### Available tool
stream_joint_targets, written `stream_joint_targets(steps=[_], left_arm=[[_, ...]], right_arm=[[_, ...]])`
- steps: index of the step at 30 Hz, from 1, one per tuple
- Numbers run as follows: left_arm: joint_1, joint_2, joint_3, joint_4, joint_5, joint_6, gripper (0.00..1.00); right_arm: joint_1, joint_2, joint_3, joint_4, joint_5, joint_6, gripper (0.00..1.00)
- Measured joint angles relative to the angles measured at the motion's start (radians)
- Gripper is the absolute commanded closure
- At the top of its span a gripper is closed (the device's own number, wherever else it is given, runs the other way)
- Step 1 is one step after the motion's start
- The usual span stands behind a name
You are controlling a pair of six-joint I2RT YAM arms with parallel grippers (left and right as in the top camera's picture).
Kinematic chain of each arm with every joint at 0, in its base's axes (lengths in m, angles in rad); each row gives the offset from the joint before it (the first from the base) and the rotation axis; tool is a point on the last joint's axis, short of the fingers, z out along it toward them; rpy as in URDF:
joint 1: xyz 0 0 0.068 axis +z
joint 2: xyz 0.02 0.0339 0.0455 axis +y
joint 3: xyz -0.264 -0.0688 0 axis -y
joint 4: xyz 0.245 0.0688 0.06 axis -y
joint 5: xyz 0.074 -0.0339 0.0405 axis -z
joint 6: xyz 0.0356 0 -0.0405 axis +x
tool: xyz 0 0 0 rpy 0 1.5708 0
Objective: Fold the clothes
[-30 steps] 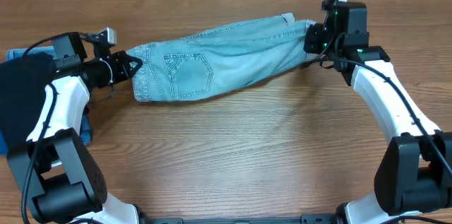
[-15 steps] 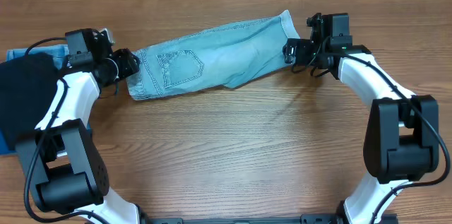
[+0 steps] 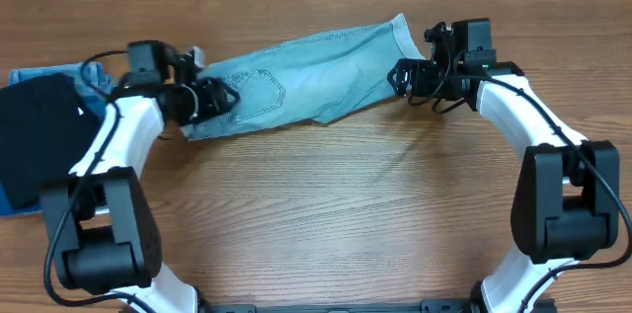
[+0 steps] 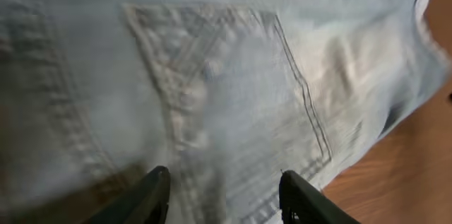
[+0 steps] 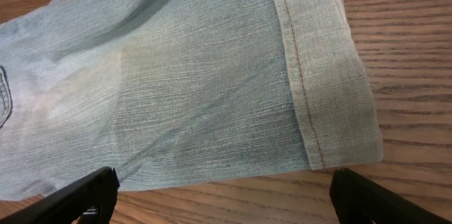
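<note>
My left gripper (image 3: 222,99) stands apart over the shorts (image 3: 306,71), nine o'clock end. My right gripper (image 3: 400,76) gapes empty at their three o'clock hem.

A robotics lab bench: a wood-grain table (image 3: 326,224) with a left arm (image 3: 109,140) and right arm (image 3: 538,125) based at its near edge.

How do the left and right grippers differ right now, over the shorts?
Left gripper hovers over the shorts at the back-pocket end; right gripper sits at the hemmed leg end. Left jaws stand moderately apart; right jaws spread much wider. Both are open, gripping nothing.
</note>
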Motion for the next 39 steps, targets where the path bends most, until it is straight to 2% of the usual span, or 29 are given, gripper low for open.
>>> stream_joint_targets(steps=[4, 8, 17, 19, 20, 22, 23, 24, 27, 32, 36, 39], left_arm=[[-0.105, 0.000, 0.000, -0.051, -0.125, 0.034, 0.45], [-0.140, 0.000, 0.000, -0.087, -0.225, 0.038, 0.45], [-0.140, 0.000, 0.000, -0.097, -0.258, 0.038, 0.45], [-0.140, 0.000, 0.000, -0.099, -0.258, 0.039, 0.45], [-0.140, 0.000, 0.000, -0.099, -0.258, 0.038, 0.44], [-0.140, 0.000, 0.000, -0.100, -0.262, 0.039, 0.45], [-0.140, 0.000, 0.000, -0.103, -0.262, 0.038, 0.45], [-0.140, 0.000, 0.000, -0.106, -0.262, 0.039, 0.45], [-0.140, 0.000, 0.000, -0.111, -0.262, 0.038, 0.45], [-0.165, 0.000, 0.003, -0.108, -0.200, 0.038, 0.45], [-0.151, 0.000, 0.003, -0.112, -0.248, 0.039, 0.45], [-0.144, 0.000, 0.003, -0.114, -0.269, 0.039, 0.45]], right_arm=[[0.000, 0.109, 0.000, 0.081, -0.011, 0.014, 0.00], [0.001, 0.127, 0.000, 0.157, -0.001, 0.014, 0.00], [-0.008, 0.159, 0.003, 0.227, 0.065, 0.128, 0.01], [-0.008, 0.159, 0.003, 0.229, 0.066, 0.157, 0.32], [-0.009, 0.159, 0.004, 0.226, 0.069, 0.187, 0.52], [-0.022, 0.171, 0.006, 0.193, 0.079, 0.232, 0.63], [-0.027, 0.171, 0.007, 0.178, 0.082, 0.245, 0.85], [-0.030, 0.171, 0.008, 0.167, 0.082, 0.257, 0.96], [-0.069, 0.172, 0.017, 0.095, 0.040, 0.278, 0.96], [-0.272, 0.151, 0.037, -0.214, -0.082, 0.273, 0.96], [-0.463, 0.123, 0.037, -0.409, -0.018, 0.210, 0.96], [-0.467, 0.114, 0.039, -0.499, 0.049, 0.187, 0.96]])
